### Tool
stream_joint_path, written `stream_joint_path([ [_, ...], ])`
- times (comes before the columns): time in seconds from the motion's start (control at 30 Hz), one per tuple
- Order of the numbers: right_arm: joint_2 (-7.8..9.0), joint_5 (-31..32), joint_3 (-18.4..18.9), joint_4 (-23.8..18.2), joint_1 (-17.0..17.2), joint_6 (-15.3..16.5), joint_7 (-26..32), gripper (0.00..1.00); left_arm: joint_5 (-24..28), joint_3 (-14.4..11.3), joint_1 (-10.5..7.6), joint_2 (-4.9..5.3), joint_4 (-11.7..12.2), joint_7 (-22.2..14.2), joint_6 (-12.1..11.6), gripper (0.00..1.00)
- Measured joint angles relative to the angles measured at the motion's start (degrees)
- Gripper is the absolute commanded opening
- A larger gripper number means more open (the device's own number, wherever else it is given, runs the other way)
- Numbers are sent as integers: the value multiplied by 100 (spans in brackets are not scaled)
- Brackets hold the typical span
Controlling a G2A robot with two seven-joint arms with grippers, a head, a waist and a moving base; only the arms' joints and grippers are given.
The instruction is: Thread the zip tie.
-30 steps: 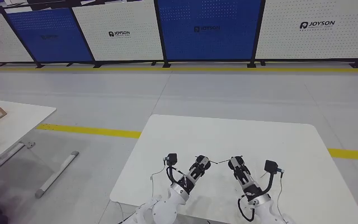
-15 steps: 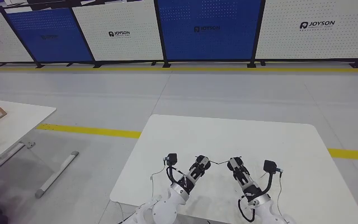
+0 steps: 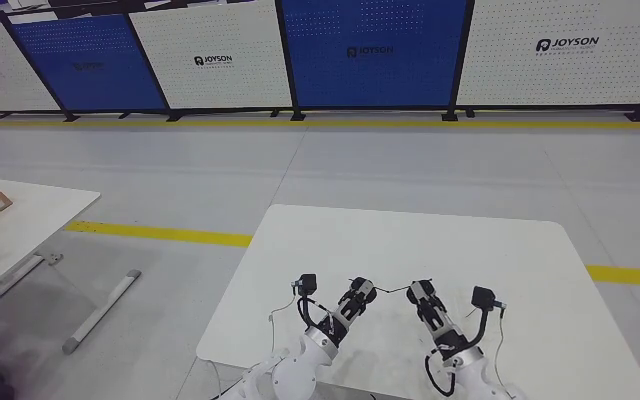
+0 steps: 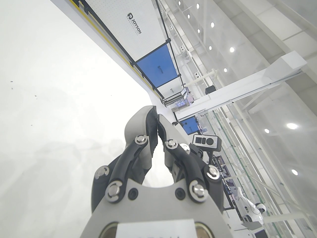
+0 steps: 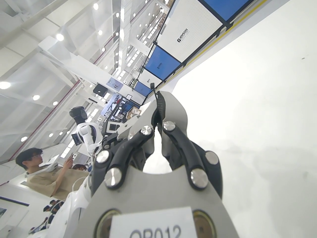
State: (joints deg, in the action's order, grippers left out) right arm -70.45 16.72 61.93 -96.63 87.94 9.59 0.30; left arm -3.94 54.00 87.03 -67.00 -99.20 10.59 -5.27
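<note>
While your left gripper [image 3: 371, 293] pinches one end, your right gripper [image 3: 414, 290] pinches the other, zip tie [image 3: 393, 290] spanning between their fingertips.

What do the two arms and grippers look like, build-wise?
The left gripper and right gripper match: light grey curved finger shells, black ribbed pads, black link bars with silver bolts, grey base carrying a white label. From above, the arms are black and white, with thin cables looping at the wrists.
</note>
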Motion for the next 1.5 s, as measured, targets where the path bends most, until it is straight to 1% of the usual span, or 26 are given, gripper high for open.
stream_joint_path([
  [0.2, -34, 88, -64, 50, -48, -96, 32, 0, 0, 0, 0, 0, 0, 0, 0, 0],
  [0.43, -66, 46, -86, 97, -49, 9, 54, 0, 0, 0, 0, 0, 0, 0, 0, 0],
  [0.53, -70, 87, -79, 131, -54, -48, 59, 0, 0, 0, 0, 0, 0, 0, 0, 0],
  [0.73, -69, 87, -79, 129, -54, -48, 59, 0, 1, 0, 0, 0, 0, -1, 0, 0],
  [0.83, -74, 81, -75, 123, -45, -52, 34, 0, 143, 4, -10, -16, 6, -72, -30, 0],
  [1.0, -98, 54, -114, 152, -21, 185, -20, 0, 594, 61, -21, -47, 24, -242, -143, 0],
  [1.17, -130, -46, -133, 225, -24, 363, -119, 0, 927, 133, 6, -71, 8, -321, -332, 0],
  [1.23, -140, -109, -127, 247, -14, 449, -157, 0, 984, 163, 28, -77, 3, -315, -396, 0],
  [1.33, -147, -250, -80, 279, 26, 635, -185, 0, 1035, 178, 42, -86, 17, -376, -424, 0],
  [1.4, -149, -278, -53, 291, 39, 671, -184, 0, 1044, 185, 42, -91, 32, -406, -431, 0],
  [1.5, -156, -266, -32, 284, 51, 638, -185, 0, 940, 191, 37, -99, 50, -393, -457, 0],
])
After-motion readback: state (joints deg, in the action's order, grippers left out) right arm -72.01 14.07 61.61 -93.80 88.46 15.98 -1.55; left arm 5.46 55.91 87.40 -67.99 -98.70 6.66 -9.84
